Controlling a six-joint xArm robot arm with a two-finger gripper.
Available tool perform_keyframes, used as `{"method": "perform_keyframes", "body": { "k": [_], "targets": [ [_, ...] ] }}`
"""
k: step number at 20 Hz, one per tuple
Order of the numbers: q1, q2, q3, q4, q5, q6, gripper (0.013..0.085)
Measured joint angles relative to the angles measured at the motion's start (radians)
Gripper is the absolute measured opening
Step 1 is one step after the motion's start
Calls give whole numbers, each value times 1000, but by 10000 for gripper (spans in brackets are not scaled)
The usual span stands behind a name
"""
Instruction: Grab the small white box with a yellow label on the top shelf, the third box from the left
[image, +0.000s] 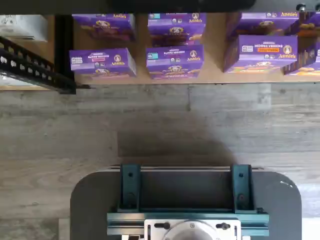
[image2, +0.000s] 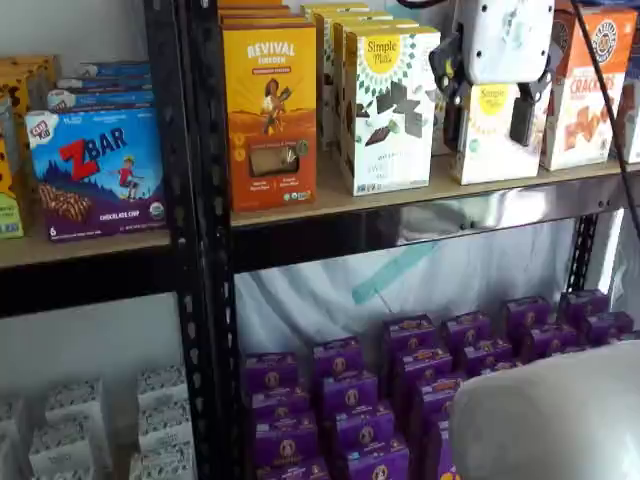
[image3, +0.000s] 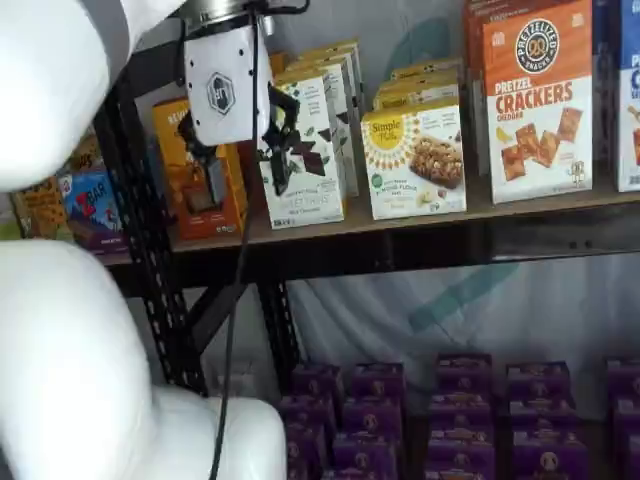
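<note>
The small white box (image2: 490, 150) (image3: 415, 160) with its yellow sunburst label stands upright on the top shelf (image2: 450, 215) (image3: 420, 245), between a taller white box and an orange-topped cracker box. My gripper (image2: 487, 120) (image3: 238, 150) hangs out in front of the shelf, open, with a plain gap between its black fingers (image2: 522, 118) and nothing in them. It lines up with the small box in one shelf view and sits well to its left in the other, so it is apart from the box. The wrist view does not show the box.
A tall white box with dark chocolate pieces (image2: 390, 110) (image3: 305, 150) and an orange Revival box (image2: 270, 115) stand to the left, with a pretzel cracker box (image2: 590, 90) (image3: 535, 100) to the right. Purple boxes (image: 175, 60) (image2: 400, 400) fill the lower shelf. A black rack upright (image2: 195, 240) stands at left.
</note>
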Motion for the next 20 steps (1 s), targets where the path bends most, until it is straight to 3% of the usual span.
{"method": "perform_keyframes", "body": {
  "k": [5,9,13,18,20],
  "targets": [
    [-9,9,-7,13,14,-3,850],
    [18,-5,9,-33,-27,4,850],
    [3,-10,25,-67,-81,-21,850],
    [-111,16,38,-79,-202,-129,850],
    [-133,23,39,-78,-227,-150,850]
  ]
}}
